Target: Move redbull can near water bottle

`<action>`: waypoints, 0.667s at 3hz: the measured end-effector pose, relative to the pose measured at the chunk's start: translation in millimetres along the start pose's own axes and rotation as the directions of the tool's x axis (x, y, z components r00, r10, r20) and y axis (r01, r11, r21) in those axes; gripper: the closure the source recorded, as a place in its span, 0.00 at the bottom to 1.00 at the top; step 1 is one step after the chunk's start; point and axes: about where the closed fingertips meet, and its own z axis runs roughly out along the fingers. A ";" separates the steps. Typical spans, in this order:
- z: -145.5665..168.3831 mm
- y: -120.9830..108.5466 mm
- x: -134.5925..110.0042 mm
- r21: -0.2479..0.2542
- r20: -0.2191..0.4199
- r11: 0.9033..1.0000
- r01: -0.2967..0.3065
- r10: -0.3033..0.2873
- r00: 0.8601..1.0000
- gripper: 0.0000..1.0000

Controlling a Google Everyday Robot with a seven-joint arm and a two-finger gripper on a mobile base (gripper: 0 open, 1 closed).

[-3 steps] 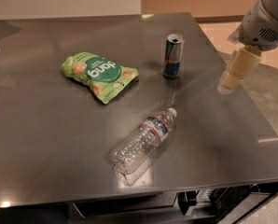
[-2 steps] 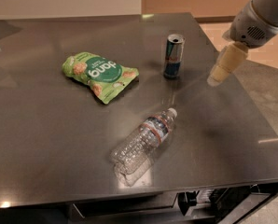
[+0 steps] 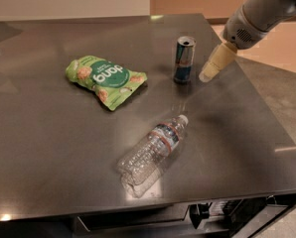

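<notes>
The redbull can (image 3: 184,59), blue and silver, stands upright on the dark table at the back middle-right. The water bottle (image 3: 152,148), clear crinkled plastic with a white cap and a red-and-white band, lies on its side near the front middle, cap pointing toward the can. My gripper (image 3: 207,73) hangs just right of the can at about its height, with a small gap between them. Its cream-coloured fingers (image 3: 216,62) point down and to the left, and it holds nothing.
A green snack bag (image 3: 105,80) lies left of the can. The table's right edge (image 3: 272,118) runs close behind the arm, and its front edge (image 3: 153,209) lies just below the bottle. Floor shows to the right.
My gripper has moved left and slightly down, from near the table's right edge to just beside the can. The can, bottle and bag have not moved.
</notes>
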 end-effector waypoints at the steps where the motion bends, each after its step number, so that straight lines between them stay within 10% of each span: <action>1: 18.6 -8.1 -17.0 -0.019 0.058 1.000 -0.008 0.009 0.998 0.00; 2: 30.7 -10.5 -35.9 -0.038 0.118 0.999 0.002 0.003 0.993 0.00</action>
